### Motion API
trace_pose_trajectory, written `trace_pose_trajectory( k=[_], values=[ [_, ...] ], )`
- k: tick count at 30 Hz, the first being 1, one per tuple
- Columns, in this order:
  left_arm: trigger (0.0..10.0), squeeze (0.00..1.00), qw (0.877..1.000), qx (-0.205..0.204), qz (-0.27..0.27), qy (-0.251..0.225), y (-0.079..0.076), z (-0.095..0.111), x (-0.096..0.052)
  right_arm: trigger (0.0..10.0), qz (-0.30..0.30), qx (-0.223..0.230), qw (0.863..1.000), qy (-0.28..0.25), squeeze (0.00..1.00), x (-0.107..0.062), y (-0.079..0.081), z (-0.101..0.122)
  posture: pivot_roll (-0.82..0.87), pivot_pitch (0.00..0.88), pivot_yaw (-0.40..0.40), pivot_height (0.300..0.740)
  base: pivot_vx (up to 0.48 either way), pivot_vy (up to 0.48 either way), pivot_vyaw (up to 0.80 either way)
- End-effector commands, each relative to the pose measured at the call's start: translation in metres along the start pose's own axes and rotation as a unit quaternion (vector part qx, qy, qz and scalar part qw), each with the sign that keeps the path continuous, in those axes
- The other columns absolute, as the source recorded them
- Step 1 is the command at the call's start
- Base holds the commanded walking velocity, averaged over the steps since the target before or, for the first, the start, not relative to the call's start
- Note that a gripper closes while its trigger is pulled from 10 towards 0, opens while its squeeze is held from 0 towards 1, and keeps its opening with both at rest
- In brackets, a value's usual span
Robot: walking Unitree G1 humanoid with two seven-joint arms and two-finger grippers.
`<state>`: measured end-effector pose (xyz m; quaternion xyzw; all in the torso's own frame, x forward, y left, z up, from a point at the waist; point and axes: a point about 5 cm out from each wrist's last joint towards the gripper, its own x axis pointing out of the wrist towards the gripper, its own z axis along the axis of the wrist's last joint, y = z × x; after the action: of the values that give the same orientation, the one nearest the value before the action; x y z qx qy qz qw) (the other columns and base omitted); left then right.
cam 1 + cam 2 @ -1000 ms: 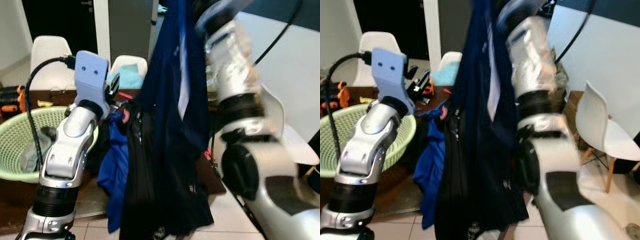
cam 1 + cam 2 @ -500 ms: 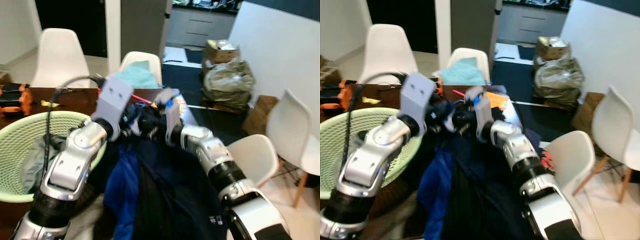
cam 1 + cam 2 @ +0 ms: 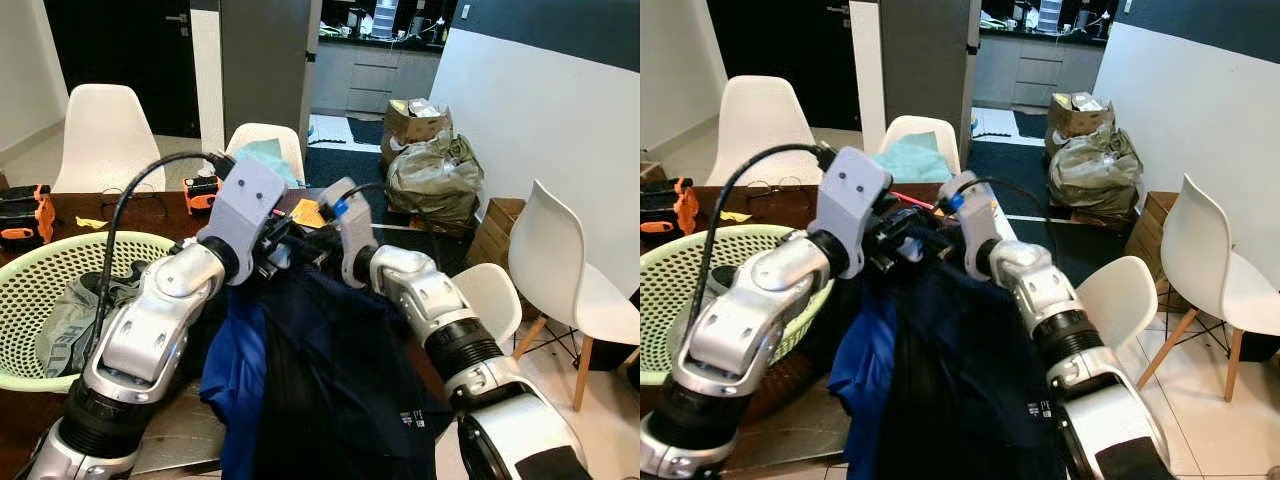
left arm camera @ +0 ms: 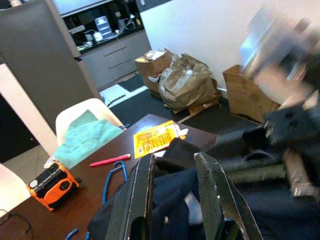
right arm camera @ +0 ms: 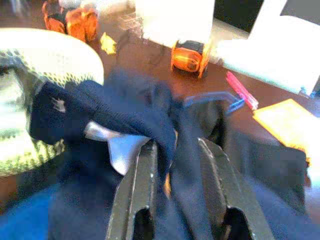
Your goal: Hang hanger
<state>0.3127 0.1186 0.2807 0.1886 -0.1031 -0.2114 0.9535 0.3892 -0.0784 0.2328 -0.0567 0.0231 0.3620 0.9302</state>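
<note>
The right claw [image 5: 172, 165] and left claw [image 4: 172, 172] grip the navy garment [image 3: 340, 370].

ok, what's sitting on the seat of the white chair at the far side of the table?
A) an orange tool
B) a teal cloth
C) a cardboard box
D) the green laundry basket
B: a teal cloth lies on the white chair behind the table, while the green basket and the orange tool rest on the tabletop.
</note>
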Motion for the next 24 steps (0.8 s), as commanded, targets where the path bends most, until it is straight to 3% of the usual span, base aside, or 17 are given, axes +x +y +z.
trace_pose_trajectory(
  k=[1, 3, 4, 6, 7, 9, 12, 20, 21, 22, 24],
  values=[
    [10.0, 0.0, 1.0, -0.016, 0.005, -0.011, 0.0, 0.008, 0.001, 10.0, -0.021, 0.027, 0.998, -0.057, 0.0, -0.006, -0.009, 0.021, 0.0, 0.023, -0.098, 0.735, 0.0, 0.0, 0.0],
    [10.0, 0.0, 0.999, -0.023, 0.034, -0.014, 0.007, 0.009, 0.001, 10.0, -0.08, 0.052, 0.986, -0.138, 0.0, -0.016, -0.022, 0.038, 0.0, 0.025, -0.099, 0.735, 0.0, 0.0, 0.0],
    [10.0, 0.0, 0.999, -0.023, 0.034, -0.014, 0.007, 0.009, 0.001, 10.0, -0.08, 0.052, 0.986, -0.138, 0.0, -0.016, -0.022, 0.038, 0.0, 0.025, -0.099, 0.735, 0.0, 0.0, 0.0],
    [10.0, 0.0, 0.996, -0.039, 0.079, -0.011, 0.015, 0.004, 0.001, 10.0, -0.166, 0.08, 0.964, -0.193, 0.0, -0.032, -0.04, 0.043, 0.0, 0.029, -0.105, 0.735, 0.0, 0.0, 0.0],
    [10.0, 0.0, 0.996, -0.039, 0.079, -0.011, 0.015, 0.004, 0.001, 10.0, -0.166, 0.08, 0.964, -0.193, 0.0, -0.032, -0.04, 0.043, 0.0, 0.029, -0.105, 0.735, 0.0, 0.0, 0.0],
    [10.0, 0.0, 0.99, -0.048, 0.135, -0.021, 0.026, 0.001, -0.004, 10.0, -0.25, 0.093, 0.942, -0.204, 0.0, -0.05, -0.058, 0.031, 0.0, 0.029, -0.105, 0.735, 0.0, 0.0, 0.0],
    [10.0, 0.0, 0.986, -0.054, 0.157, -0.025, 0.031, -0.001, -0.007, 10.0, -0.283, 0.106, 0.934, -0.191, 0.0, -0.059, -0.065, 0.019, 0.0, 0.034, -0.102, 0.735, 0.0, 0.0, 0.0],
    [10.0, 0.0, 0.985, -0.034, 0.171, -0.013, 0.033, -0.003, -0.01, 10.0, -0.244, 0.116, 0.947, -0.173, 0.0, -0.064, -0.052, 0.001, 0.0, 0.032, -0.089, 0.735, 0.0, 0.0, 0.0],
    [10.0, 0.0, 0.978, -0.018, 0.206, 0.012, 0.041, -0.008, -0.012, 10.0, -0.236, 0.119, 0.949, -0.173, 0.0, -0.063, -0.048, -0.001, 0.0, 0.029, -0.083, 0.735, 0.0, 0.0, 0.0],
    [10.0, 0.0, 0.978, -0.018, 0.206, 0.012, 0.041, -0.008, -0.012, 10.0, -0.236, 0.119, 0.949, -0.173, 0.0, -0.063, -0.048, -0.001, 0.0, 0.029, -0.083, 0.735, 0.0, 0.0, 0.0],
    [10.0, 0.0, 0.951, -0.028, 0.304, 0.059, 0.069, -0.022, -0.023, 10.0, -0.219, 0.126, 0.954, -0.159, 0.0, -0.06, -0.041, -0.007, 0.0, 0.028, -0.083, 0.735, 0.0, 0.0, 0.0]
  ],
)
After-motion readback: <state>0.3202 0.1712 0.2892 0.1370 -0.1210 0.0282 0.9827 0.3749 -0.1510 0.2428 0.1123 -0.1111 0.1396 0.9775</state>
